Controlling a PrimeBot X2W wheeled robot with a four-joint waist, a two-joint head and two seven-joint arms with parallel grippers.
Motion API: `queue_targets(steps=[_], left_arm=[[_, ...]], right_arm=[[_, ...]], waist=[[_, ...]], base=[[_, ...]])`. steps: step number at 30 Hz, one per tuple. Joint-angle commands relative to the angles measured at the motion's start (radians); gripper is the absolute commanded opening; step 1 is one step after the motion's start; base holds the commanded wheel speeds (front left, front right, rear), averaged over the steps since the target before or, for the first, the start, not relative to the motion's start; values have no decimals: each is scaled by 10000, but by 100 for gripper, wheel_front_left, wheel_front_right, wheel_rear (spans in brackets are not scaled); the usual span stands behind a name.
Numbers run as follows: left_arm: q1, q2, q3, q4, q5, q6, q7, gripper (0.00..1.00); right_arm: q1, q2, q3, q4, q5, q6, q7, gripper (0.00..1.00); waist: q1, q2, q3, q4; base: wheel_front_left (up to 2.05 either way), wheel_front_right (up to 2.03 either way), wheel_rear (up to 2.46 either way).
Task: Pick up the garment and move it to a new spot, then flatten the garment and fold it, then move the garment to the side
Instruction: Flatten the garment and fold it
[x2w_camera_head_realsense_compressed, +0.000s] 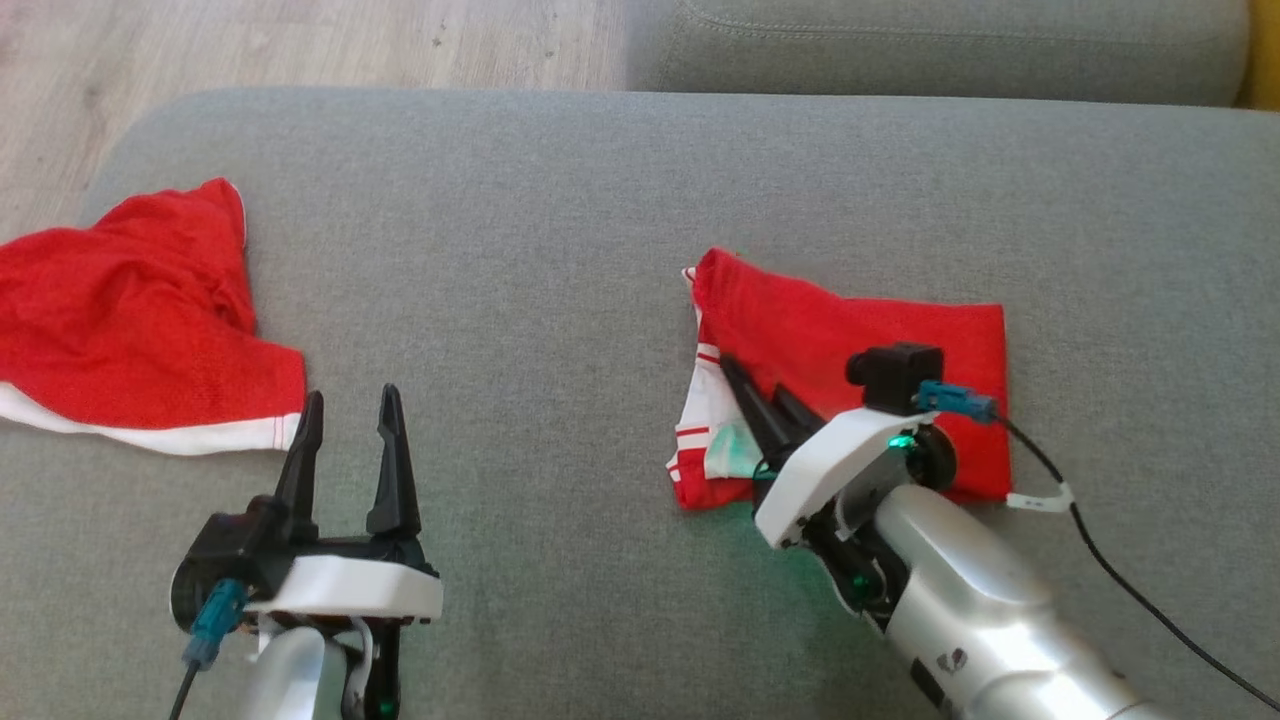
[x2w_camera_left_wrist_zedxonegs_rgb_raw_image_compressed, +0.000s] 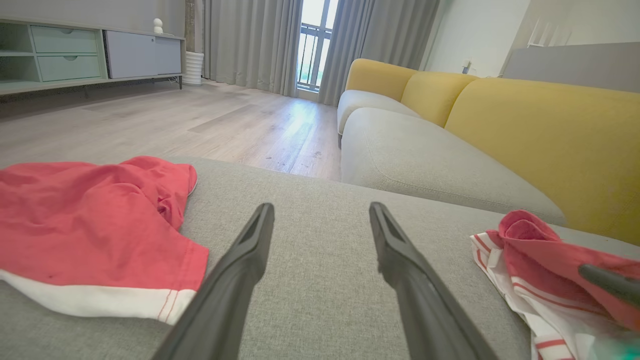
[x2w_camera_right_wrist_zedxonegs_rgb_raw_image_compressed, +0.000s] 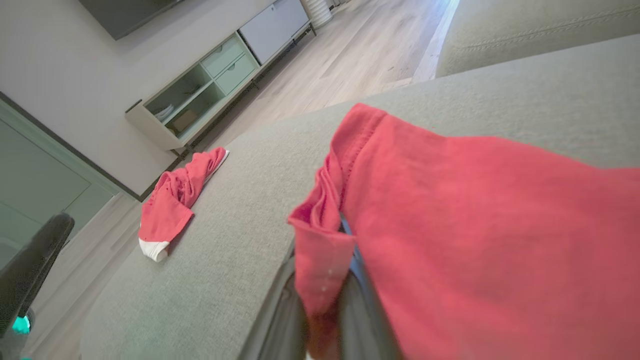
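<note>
Off the cushion, a low cabinet stands by the wall; its open shelves hold a few pale and brownish items too blurred to name, and its drawers are shut. The folded red garment lies on the right half of the grey cushion, white striped trim showing at its left end. The right pincer is closed tight on that left end, a bunched fold of red cloth caught between its fingers. The left pincer hangs wide apart over bare cushion, holding nothing, just beside the white hem of a second red garment that lies crumpled at the cushion's left edge. A broad bare stretch of cushion separates the two garments. Beyond the far edge are wooden floor and another grey sofa seat.
</note>
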Motion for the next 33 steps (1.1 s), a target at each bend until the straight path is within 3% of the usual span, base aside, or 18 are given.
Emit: queue_targets(steps=[1,2,3,4,12,17,21,24,25,29,33], left_arm=[[-304,34,245,-299,-71,-7,-53,100],[-303,34,251,-300,-70,-2,-53,100],[-300,34,262,-298,-63,1,-53,100],[-298,34,280,-293,-54,2,-53,100],[-334,37,419,-333,145,-41,-53,100],[-367,36,545,-662,206,-74,-53,100],[-438,35,527,-1054,187,-123,-53,100],[-487,35,488,-1277,155,-156,-53,100],[-523,35,452,-1463,144,-176,-53,100],[-539,35,458,-1705,78,-191,-53,100],[-522,34,530,-1914,62,-143,-53,100]], right_arm=[[-303,125,260,-230,114,67,-127,0],[-295,125,365,-205,174,67,-112,0],[-302,125,470,-162,186,67,-107,40],[-296,125,586,-139,237,67,-41,100],[-804,125,340,68,119,67,-647,100],[-1289,126,-726,768,-721,67,-1051,100],[-1467,110,-1977,1159,-2075,67,-1213,100],[-1378,-93,-2734,876,-2894,67,-1229,100],[-1030,-310,-3562,282,-3719,67,-1232,100],[-262,-461,-4609,-705,-4922,67,-1235,100],[876,-301,-5885,-1907,-5867,67,-1236,100]], waist=[[0,0,30,5],[0,0,42,0],[0,0,46,-13],[0,0,51,-32],[0,0,-8,-476],[0,0,-63,-896],[0,0,-67,-1212],[0,0,-66,-1349],[0,0,-70,-1475],[0,0,-85,-1661],[0,0,-121,-1823]], base=[[0,0,0],[0,0,0],[0,0,0],[0,0,0],[0,0,0],[0,0,0],[0,0,0],[0,0,0],[0,0,0],[0,0,0],[0,0,0]])
